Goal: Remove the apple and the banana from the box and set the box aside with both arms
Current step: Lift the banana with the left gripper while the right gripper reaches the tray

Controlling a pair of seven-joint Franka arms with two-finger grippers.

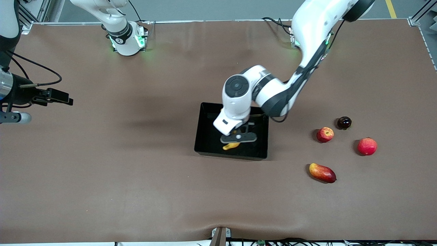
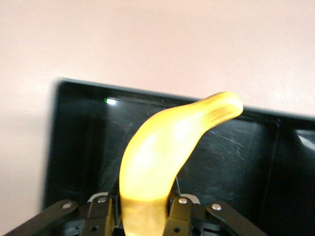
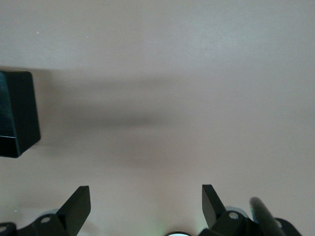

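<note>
While the right gripper (image 3: 142,206) is waiting with its fingers spread wide over bare brown table (image 1: 102,171) at the right arm's end, nothing is lying under it, and one corner of the box (image 3: 17,113) is showing at the rim of its wrist view. Moving along the table, the box (image 1: 208,136) is sitting near the middle with open cloth all around its low black walls. Over its inside, the left gripper (image 1: 235,140) is hanging clenched on the banana (image 2: 162,157), whose free end is pointing toward one box wall. Toward the left arm's end, well apart from the box, the apple (image 1: 325,134) is resting beside a dark round fruit (image 1: 344,122), with a mango (image 1: 322,173) nearer the front camera and a pinkish-red fruit (image 1: 367,146) closest to the table edge
</note>
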